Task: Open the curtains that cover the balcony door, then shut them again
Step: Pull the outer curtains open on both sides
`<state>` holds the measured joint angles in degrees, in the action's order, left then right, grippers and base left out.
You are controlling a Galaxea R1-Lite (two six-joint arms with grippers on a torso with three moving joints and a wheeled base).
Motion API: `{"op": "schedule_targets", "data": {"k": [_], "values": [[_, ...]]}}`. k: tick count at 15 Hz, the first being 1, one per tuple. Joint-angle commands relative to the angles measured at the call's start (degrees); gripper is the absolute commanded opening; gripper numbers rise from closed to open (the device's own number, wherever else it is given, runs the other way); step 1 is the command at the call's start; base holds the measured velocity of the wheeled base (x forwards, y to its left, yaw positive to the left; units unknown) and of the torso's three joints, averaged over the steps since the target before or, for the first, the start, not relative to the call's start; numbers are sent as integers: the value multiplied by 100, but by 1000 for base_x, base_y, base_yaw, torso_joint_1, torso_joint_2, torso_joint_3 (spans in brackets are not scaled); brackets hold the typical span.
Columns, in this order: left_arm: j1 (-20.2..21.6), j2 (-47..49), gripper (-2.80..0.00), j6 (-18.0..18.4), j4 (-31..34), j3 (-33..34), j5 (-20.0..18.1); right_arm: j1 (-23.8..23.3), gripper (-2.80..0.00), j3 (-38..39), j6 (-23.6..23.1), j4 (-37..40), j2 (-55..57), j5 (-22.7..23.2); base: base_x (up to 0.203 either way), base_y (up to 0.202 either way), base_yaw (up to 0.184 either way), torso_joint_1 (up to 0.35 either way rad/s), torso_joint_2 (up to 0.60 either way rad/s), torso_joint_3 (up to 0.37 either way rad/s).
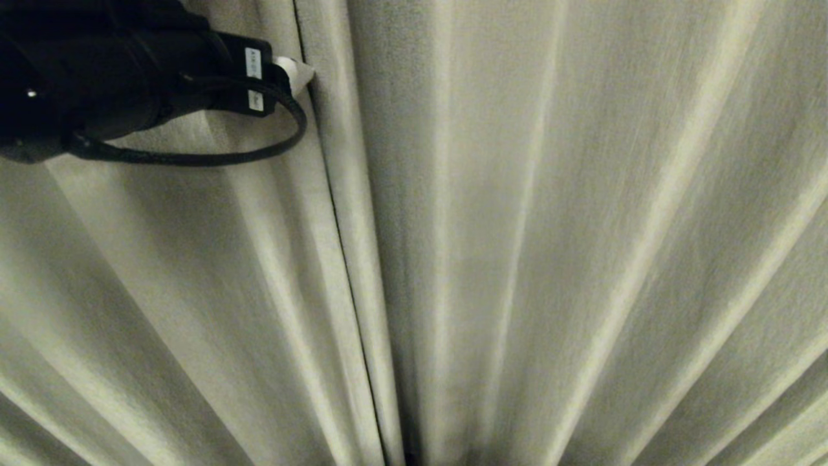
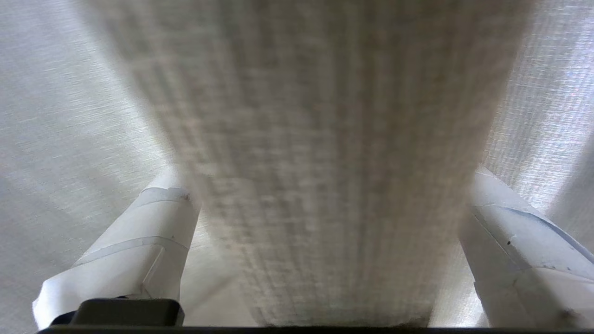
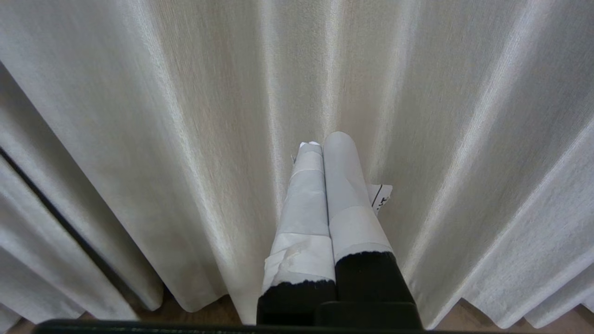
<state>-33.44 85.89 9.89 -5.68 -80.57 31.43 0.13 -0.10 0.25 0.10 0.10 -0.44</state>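
Cream-beige pleated curtains (image 1: 517, 246) fill the head view, drawn shut, and a thin dark seam (image 1: 343, 259) runs where two panels meet. The balcony door is hidden behind them. My black left arm reaches in at the upper left, with one white-taped fingertip (image 1: 296, 71) at that seam. In the left wrist view my left gripper (image 2: 325, 176) is open wide, and a blurred fold of curtain (image 2: 325, 139) stands between its two taped fingers (image 2: 153, 232). My right gripper (image 3: 324, 141) is shut and empty, parked low and pointing at the curtains' (image 3: 185, 116) lower pleats.
Brown wooden floor (image 3: 468, 320) shows under the curtain hems in the right wrist view. A dark gap (image 3: 46, 204) between two panels runs down that view's left side. A black cable loop (image 1: 213, 155) hangs from my left wrist.
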Motion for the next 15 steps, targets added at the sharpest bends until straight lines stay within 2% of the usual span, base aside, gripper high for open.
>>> {"op": "schedule_targets", "data": {"k": [1,3,6,9,15], "values": [[202,-219,0,-2,15,119,49,-4,-280,1,2,-1,-1,0,0,0,0,0,0,0],[572,-297,0,-46,15,223,-72,4,-280,1,5,-1,-1,0,0,0,0,0,0,0],[945,-314,0,-298,17,272,-658,4,-280,1,1,-1,-1,0,0,0,0,0,0,0],[945,-236,0,-532,-2,302,-987,4,-280,1,2,-1,-1,0,0,0,0,0,0,0],[930,165,0,-594,-4,-36,-1149,-5,-280,1,1,-1,-1,0,0,0,0,0,0,0]]}}
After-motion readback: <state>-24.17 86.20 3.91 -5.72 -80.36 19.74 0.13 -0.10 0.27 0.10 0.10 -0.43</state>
